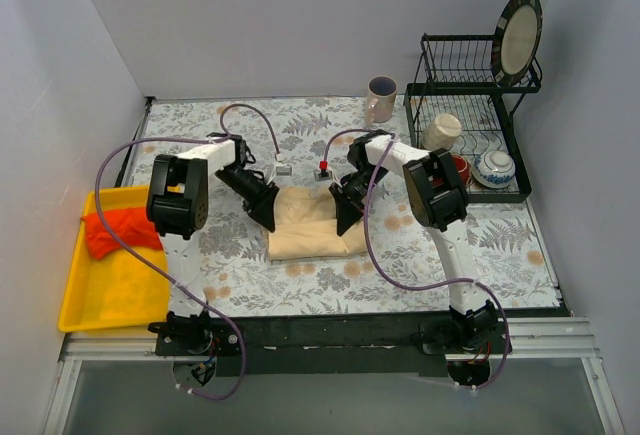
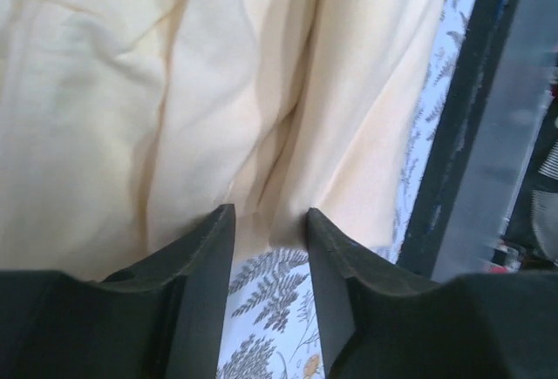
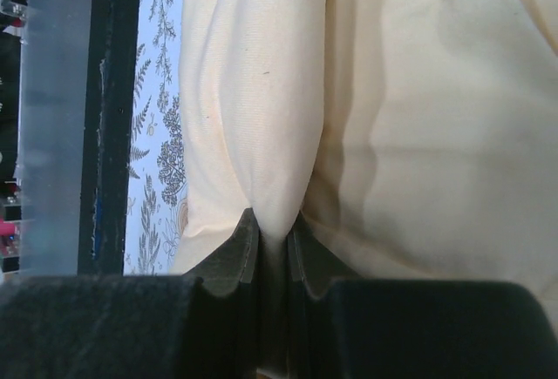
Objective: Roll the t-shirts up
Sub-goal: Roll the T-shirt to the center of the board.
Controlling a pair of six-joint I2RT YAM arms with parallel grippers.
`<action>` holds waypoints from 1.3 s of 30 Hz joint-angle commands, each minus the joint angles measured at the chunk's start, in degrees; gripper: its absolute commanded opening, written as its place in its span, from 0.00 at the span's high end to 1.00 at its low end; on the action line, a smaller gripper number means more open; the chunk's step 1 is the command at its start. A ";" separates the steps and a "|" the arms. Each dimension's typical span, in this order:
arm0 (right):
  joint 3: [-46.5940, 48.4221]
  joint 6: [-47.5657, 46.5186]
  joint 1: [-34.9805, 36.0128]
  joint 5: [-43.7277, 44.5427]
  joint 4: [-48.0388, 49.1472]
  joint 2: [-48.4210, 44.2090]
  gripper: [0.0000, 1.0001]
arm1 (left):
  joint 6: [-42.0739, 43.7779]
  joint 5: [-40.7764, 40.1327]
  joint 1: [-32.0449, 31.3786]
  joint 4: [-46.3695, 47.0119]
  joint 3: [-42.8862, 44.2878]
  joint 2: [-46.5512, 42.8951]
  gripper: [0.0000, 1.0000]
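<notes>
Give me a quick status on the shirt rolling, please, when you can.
Left gripper open at the edge of the cream t-shirt. Right gripper shut on a fold of it. Shirt lies bunched between both arms. Mug stands far behind, apart.

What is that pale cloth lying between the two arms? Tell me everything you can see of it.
It is a plain cream-beige shirt, soft and unprinted, gathered into a thick, creased bundle with long folds. It lies on the leaf-patterned table between the arms. The right claw is shut on one plump fold. The left claw stands open at the shirt's edge, its tips about touching the cloth, gripping nothing.
</notes>
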 commanded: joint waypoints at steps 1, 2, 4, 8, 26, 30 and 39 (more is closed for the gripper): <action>2.12 1.28 -1.85 8.50 0.12 4.11 0.92 | -1.01 -3.28 1.43 8.58 -0.69 -14.03 0.60; 2.47 1.99 -1.86 8.59 0.21 5.16 0.92 | -1.01 -2.92 1.08 10.34 -2.09 -16.51 0.59; 3.00 4.01 -2.12 8.42 0.12 6.05 0.93 | -1.36 -4.40 -1.29 16.57 -8.68 -21.69 0.56; 2.21 5.86 -2.30 7.71 1.96 7.02 0.93 | -2.42 -8.72 -8.75 22.74 -16.95 -32.06 0.48; 2.03 6.39 -2.21 7.80 1.79 8.60 0.92 | -4.44 -18.82 -21.69 52.71 -43.23 -45.46 0.27; 3.52 6.56 -2.21 7.80 0.65 9.74 0.92 | -2.86 -21.10 -22.83 55.61 -48.05 -43.35 0.29; 4.76 7.71 -2.12 8.33 -0.06 11.15 0.89 | 0.48 -26.39 -23.27 60.46 -54.14 -40.36 0.52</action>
